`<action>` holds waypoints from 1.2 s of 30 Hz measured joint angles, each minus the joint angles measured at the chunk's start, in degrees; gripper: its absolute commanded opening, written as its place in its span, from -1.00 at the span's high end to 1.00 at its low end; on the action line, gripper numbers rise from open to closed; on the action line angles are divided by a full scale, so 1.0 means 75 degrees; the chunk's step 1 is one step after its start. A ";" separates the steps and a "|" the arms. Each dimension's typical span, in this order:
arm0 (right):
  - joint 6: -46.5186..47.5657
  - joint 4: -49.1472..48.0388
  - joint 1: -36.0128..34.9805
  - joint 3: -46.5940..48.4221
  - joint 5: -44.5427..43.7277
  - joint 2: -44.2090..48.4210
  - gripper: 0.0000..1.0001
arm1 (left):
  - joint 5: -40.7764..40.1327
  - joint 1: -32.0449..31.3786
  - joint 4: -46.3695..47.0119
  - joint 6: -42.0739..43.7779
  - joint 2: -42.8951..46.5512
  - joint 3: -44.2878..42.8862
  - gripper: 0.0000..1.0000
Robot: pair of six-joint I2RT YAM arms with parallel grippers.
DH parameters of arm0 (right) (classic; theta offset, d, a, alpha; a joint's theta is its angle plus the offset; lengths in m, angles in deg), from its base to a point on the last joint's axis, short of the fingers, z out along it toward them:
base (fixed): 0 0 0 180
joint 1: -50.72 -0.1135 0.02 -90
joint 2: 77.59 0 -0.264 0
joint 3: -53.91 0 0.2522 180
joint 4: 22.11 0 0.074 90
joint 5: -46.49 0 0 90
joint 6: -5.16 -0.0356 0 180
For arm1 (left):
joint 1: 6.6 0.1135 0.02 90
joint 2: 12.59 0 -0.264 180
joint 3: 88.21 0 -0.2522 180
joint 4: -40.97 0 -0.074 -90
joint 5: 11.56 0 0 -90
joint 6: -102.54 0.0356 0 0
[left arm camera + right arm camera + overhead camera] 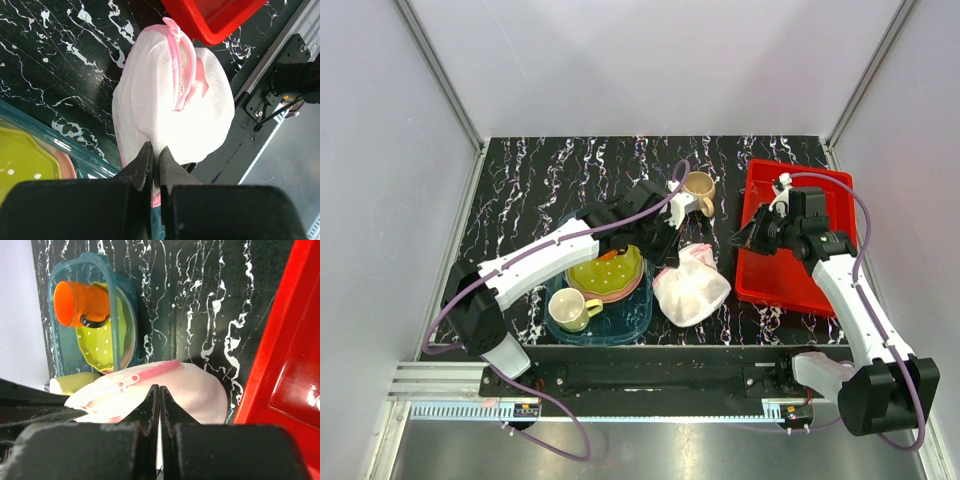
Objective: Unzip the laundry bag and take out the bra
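Observation:
The laundry bag (692, 288) is a white mesh dome with pink zip edging, held up over the black marbled table between the teal tray and the red tray. My left gripper (674, 260) is shut on the mesh at the bag's edge; the left wrist view shows its fingertips (148, 156) pinching white mesh of the bag (165, 95). The pink zip (183, 70) runs over the top. Pale pink fabric, the bra (201, 81), shows through the mesh. My right gripper (740, 240) is shut and empty at the red tray's left edge, apart from the bag (200, 385).
A teal tray (632, 325) holds a yellow-green plate (605, 270) on a pink plate and a yellow-green cup (570, 310). A tan mug (698, 186) stands behind. The red tray (800, 270) is at the right. An orange cup (80, 302) shows in the right wrist view.

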 measured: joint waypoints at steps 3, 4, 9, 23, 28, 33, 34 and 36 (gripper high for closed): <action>-0.0047 -0.0032 0.0000 -0.0099 0.0227 0.0163 0.16 | 0.0047 0.0000 0.0003 0.0134 0.0000 0.0000 1.00; -0.0087 -0.0041 0.0000 -0.0117 0.0323 0.0227 0.05 | 0.0058 0.0000 0.0003 0.0166 0.0000 0.0000 1.00; -0.0344 -0.0399 0.0000 -0.0163 0.1070 0.0329 -0.48 | 0.0082 0.0000 0.0006 0.0309 0.0000 0.0000 1.00; -0.1495 -0.2107 0.0000 -0.1032 0.3060 -0.0752 0.94 | 0.0099 0.0000 0.0510 0.0344 0.0169 0.0289 1.00; -0.1891 -0.2597 -0.0003 -0.1119 0.3311 -0.0857 1.00 | 0.0096 -0.0006 0.0880 0.0370 0.0501 0.0691 1.00; -0.1950 -0.2713 -0.0017 -0.1148 0.3287 -0.0478 1.00 | 0.0093 -0.0006 0.1183 0.0458 0.0831 0.0903 -0.27; -0.1950 -0.2713 -0.0023 -0.1148 0.3223 -0.0335 1.00 | 0.0099 -0.0006 0.1227 0.0498 0.0883 0.0909 -0.60; -0.1947 -0.2693 -0.0029 -0.1172 0.2967 -0.0009 1.00 | 0.0128 -0.0006 0.1358 0.0525 0.1005 0.0906 -0.98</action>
